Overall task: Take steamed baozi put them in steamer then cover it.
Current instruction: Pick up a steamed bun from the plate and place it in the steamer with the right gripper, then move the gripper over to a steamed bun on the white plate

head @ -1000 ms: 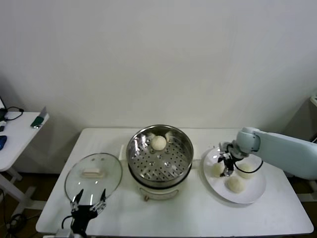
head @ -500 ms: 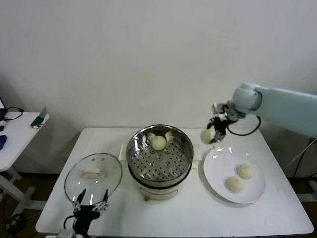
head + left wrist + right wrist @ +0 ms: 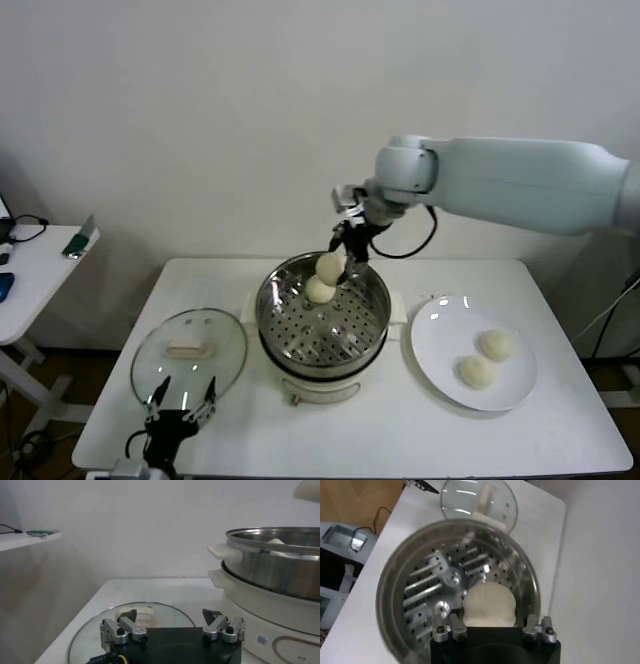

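Head view, right end effector (image 3: 343, 262) pinching baozi (image 3: 329, 267) above steamer (image 3: 322, 313), left end effector (image 3: 178, 413) spread.

A plain pale wall (image 3: 200, 120) fills the space behind the white counter (image 3: 400, 430), evenly lit and bare. To the left stands a second white side table (image 3: 35, 275), apart from the counter, carrying a small green object (image 3: 75, 243) and a black cable (image 3: 28, 228). A strip of brown floor (image 3: 60, 380) shows beneath its angled legs.
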{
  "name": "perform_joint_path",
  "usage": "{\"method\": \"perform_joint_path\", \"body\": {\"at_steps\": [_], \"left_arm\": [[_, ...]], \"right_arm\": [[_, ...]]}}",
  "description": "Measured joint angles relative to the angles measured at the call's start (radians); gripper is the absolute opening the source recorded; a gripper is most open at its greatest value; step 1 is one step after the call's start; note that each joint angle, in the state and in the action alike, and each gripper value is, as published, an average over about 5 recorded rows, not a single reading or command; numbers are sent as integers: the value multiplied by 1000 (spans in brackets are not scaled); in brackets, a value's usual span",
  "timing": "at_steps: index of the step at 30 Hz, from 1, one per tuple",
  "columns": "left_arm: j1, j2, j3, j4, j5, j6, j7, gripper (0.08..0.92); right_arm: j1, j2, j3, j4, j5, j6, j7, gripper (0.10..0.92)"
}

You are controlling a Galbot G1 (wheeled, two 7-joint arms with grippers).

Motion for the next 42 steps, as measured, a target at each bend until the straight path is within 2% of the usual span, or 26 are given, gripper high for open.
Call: {"method": "perform_joint_path", "body": {"at_steps": [17, 26, 34, 42], "left_arm": [[2, -3, -10, 4, 2, -4, -3, 823], [2, -7, -8, 6, 6, -4, -4, 823], [-6, -11, -5, 11, 7, 1, -3, 823], [-29, -10, -1, 25, 6, 11, 0, 823]], "right_arm": [[-168, 197, -3, -161, -30, -16, 36, 680], [-189, 208, 6, -173, -61, -10, 42, 817], [-122, 124, 8, -113, -105, 31, -2, 823], [38, -106, -68, 27, -129, 89, -89, 823]]}}
